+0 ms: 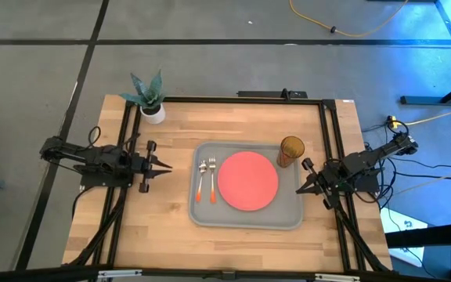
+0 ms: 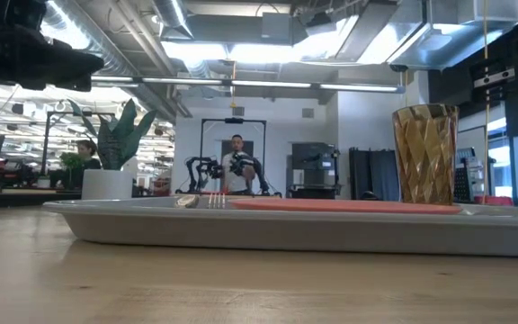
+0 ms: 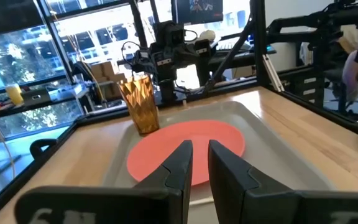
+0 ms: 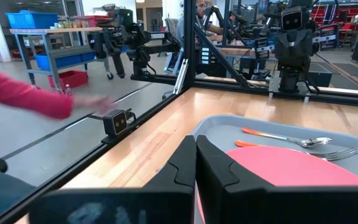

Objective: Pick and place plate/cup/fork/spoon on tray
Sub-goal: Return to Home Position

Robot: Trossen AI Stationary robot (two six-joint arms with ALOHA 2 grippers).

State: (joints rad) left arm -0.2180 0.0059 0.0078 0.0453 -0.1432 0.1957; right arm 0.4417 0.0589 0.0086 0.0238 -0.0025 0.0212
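- High view showed the grey tray [image 1: 247,221] lying in the middle of the wooden desk [image 1: 163,227], with every item of the task already on it
- the coral-red plate [image 1: 247,180] lay flat in the tray's centre
- the amber cup [image 1: 290,151] stood upright on the tray at the corner beside the plate, on the side nearer the right arm
- the spoon [image 1: 201,178] and the fork [image 1: 212,178] lay side by side on the tray just beside the plate, on the side toward the left arm, orange handles parallel; the spoon was the outer one
- the left hand [image 1: 165,166] hovered over bare desk near the tray's left edge, holding nothing, its fingers [image 3: 182,162] set slightly apart with a narrow gap between them
- the right hand [image 1: 301,188] hovered just off the tray's right edge, empty, its fingers [image 4: 213,163] pressed together
- a white pot with a green plant [image 1: 150,98] stood at the desk's far left corner, well apart from the tray
- in the right wrist view a person's red sleeve [image 4: 23,96] reached in beyond the desk frame
- in the low view a person [image 2: 236,166] stood far back in the room
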